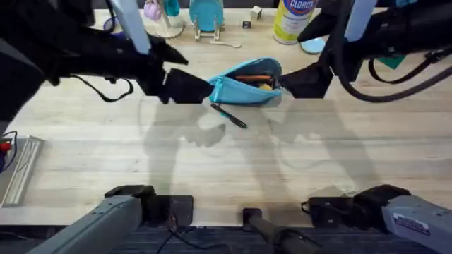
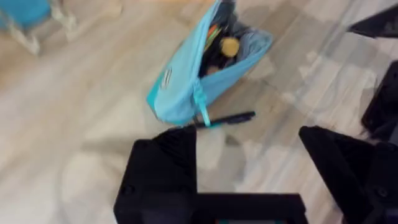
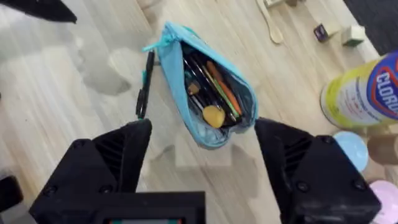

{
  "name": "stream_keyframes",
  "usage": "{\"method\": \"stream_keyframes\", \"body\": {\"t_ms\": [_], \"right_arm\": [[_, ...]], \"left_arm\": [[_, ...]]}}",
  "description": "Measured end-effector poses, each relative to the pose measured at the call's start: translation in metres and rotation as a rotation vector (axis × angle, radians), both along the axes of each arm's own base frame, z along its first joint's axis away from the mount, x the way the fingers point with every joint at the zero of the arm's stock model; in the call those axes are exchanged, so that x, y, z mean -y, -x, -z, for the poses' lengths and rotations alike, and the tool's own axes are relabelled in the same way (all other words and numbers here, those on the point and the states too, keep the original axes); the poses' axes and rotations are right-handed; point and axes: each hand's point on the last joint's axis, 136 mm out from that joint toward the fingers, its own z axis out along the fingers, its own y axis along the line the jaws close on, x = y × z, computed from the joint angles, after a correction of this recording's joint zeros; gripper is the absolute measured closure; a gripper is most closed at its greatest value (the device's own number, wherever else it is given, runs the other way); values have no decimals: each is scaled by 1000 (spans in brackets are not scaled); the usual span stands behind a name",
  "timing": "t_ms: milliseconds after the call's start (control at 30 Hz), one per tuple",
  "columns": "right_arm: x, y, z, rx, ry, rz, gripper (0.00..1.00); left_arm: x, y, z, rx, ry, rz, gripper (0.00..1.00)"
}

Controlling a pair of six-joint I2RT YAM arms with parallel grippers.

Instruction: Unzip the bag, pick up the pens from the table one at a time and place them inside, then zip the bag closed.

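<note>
bag (image 1: 247,83) unzipped, upper centre (pens inside) | one pen (image 1: 229,116) below it on table (image 1: 226,162) | left gripper (image 2: 249,162) agape, empty | right gripper (image 3: 202,146) agape, empty

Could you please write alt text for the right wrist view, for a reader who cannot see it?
An open turquoise bag, holding pens and an orange pencil, lies on the wooden table ahead of the open right end effector. One black pen lies on the table beside the bag, and a yellow Clorox canister stands farther off.
</note>
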Motion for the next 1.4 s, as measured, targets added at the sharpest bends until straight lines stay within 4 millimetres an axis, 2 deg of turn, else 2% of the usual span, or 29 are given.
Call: {"method": "stream_keyframes", "body": {"t_ms": [267, 533, 800, 1067, 1233, 1400], "right_arm": [[6, -2, 4, -15, 19, 41, 5], [7, -2, 4, -14, 25, 47, 4], [7, -1, 1, -3, 23, 48, 5], [11, 10, -23, 74, -2, 50, 5], [13, 15, -30, 96, -10, 50, 5], [15, 21, -25, 61, 1, 52, 5]], "left_arm": [[10, 1, 16, -257, -84, -311, 6], [16, 4, 21, -485, 9, -634, 6], [19, 2, 19, -554, 74, -735, 6], [26, -3, 15, -601, 148, -781, 6], [46, 1, 32, -690, 112, -773, 6], [77, 0, 52, -748, 76, -736, 6]]}}
